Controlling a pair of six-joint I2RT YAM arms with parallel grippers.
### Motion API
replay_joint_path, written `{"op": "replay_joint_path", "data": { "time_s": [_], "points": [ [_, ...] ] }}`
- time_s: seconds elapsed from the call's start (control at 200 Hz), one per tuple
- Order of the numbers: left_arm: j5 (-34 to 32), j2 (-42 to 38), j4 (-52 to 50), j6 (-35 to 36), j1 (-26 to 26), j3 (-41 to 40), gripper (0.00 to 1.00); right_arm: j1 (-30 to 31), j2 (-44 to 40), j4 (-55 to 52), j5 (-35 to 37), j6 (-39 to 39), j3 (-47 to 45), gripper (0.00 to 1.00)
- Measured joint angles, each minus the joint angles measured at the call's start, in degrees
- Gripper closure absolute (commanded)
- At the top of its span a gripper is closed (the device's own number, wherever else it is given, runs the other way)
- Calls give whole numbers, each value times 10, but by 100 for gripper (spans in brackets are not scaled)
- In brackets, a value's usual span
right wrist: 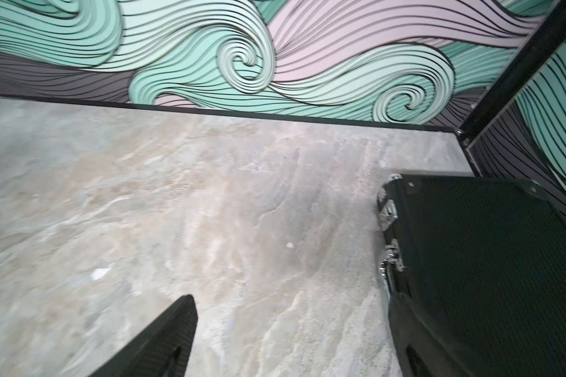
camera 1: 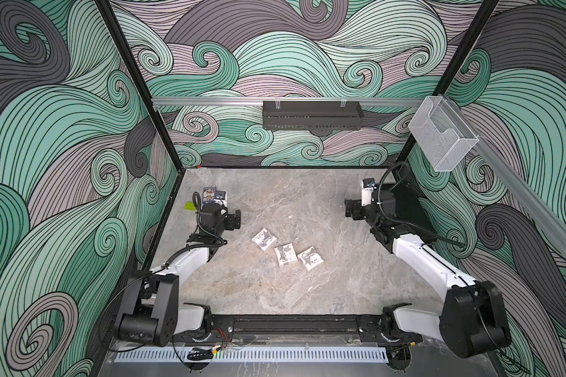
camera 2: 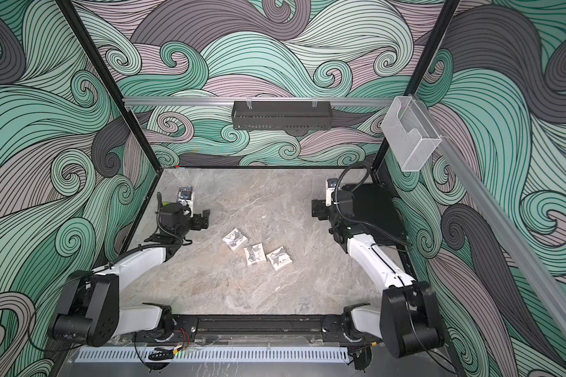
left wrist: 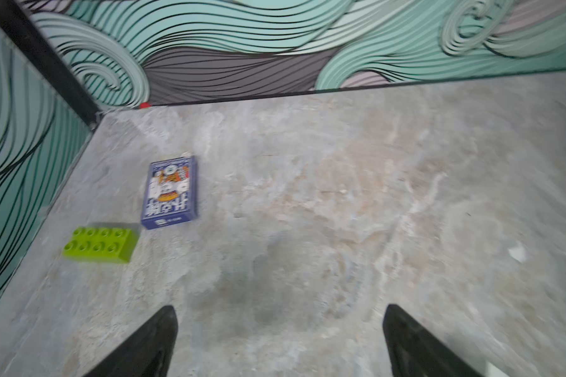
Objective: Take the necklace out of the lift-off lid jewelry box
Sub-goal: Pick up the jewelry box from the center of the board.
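From where I stand, the job has hardly begun. Three small white boxes (camera 1: 285, 255) with a dark print on top lie in a loose row near the middle of the table (camera 1: 291, 196), close beside one another, and each looks closed, lid on. I take these for the jewelry boxes, so the necklace should be inside one of them, though nothing tells me which.

Neither arm is near them. The left pincer (camera 1: 233, 219) hangs over bare table towards the far left corner, its jaws spread wide and empty. The right pincer (camera 1: 350, 209) hangs by the far right side next to a black case (camera 1: 409, 202), also spread wide with nothing between the jaws. Everything is left to do: reach a box, lift its lid off, pick the chain out.

No necklace shows in any view. The left wrist camera just catches a corner of a white box; the right one catches none. Besides that, the left one sees only a blue card box (left wrist: 170, 192) and a green toy brick (left wrist: 100, 244); the right one sees the case. The print on the lids is too small to read.
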Motion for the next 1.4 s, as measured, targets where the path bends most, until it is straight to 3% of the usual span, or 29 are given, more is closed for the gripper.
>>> {"op": "replay_joint_path", "data": {
  "time_s": [0.18, 0.315, 0.445, 0.585, 0.751, 0.951, 1.396],
  "points": [
    [16, -73, -80, -15, -31, 10, 3, 79, -45, -175, -16, 40, 27, 13],
    [81, -123, -83, -38, -59, 3, 5, 107, -97, -259, -42, 92, -5, 16],
    [144, -159, -89, -61, -96, -32, 5, 157, -147, -321, -58, 135, -50, 16],
    [170, -209, -105, -70, -129, -83, 5, 210, -166, -358, -65, 162, -80, 12],
    [174, -231, -118, -71, -154, -98, 5, 268, -119, -364, -65, 169, -83, 6],
    [171, -202, -136, -66, -180, -84, 5, 318, -19, -354, -61, 156, -82, 4],
    [154, -201, -148, -62, -213, -84, 5, 337, 91, -314, -49, 104, -4, 4]
  ]
}}
